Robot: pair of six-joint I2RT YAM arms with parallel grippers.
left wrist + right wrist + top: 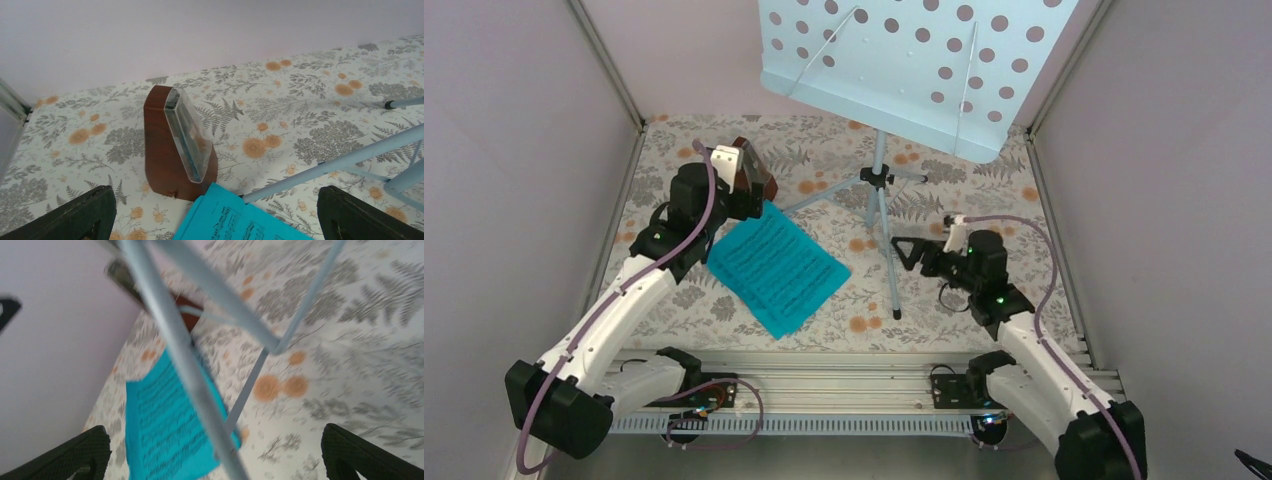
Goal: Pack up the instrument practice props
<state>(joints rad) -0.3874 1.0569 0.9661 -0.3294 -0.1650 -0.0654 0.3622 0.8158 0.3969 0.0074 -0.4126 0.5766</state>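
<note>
Left gripper (214,200) is spread wide, nearer of the two — metronome (160,145) stands upright dead ahead. It sits centre-left in the wrist view.

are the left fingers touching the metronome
Apart. The left wrist view shows both open fingers low in the corners, with floral tablecloth and a teal sheet between them and the metronome, which stands ahead untouched.

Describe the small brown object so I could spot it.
Find the tall pale blue music stand on the flowered table. Left of its legs lies a teal sheet; at the sheet's far corner stands the metronome, the only reddish-brown pyramid, with a clear front.
</note>
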